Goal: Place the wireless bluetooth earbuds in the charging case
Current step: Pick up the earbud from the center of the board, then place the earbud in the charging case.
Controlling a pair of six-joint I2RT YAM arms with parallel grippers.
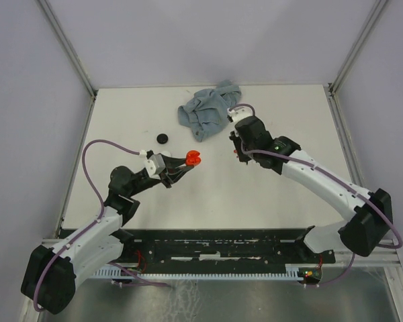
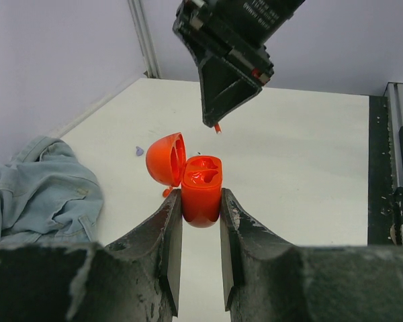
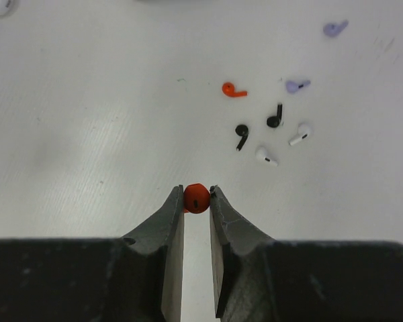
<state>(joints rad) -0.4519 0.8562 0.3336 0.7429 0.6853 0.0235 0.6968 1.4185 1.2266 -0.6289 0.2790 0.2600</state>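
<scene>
One red earbud (image 3: 196,198), likely light and slick, pinched at its bulb by right gripper (image 3: 197,194) | left gripper (image 2: 201,199) clamps rigid charging case (image 2: 203,176)

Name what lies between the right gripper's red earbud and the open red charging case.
Nothing: in the left wrist view, only open air separates the red earbud in the right gripper from the charging case.

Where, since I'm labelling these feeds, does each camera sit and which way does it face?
Top external: above and behind the bases, looking down on the table; both arms show.
Left wrist: on the left arm, looking along its jaws at the red case they clamp.
Right wrist: on the right arm, looking down past its jaws, shut on a red earbud.
Shared: top and left wrist both show the case and cloth.
</scene>
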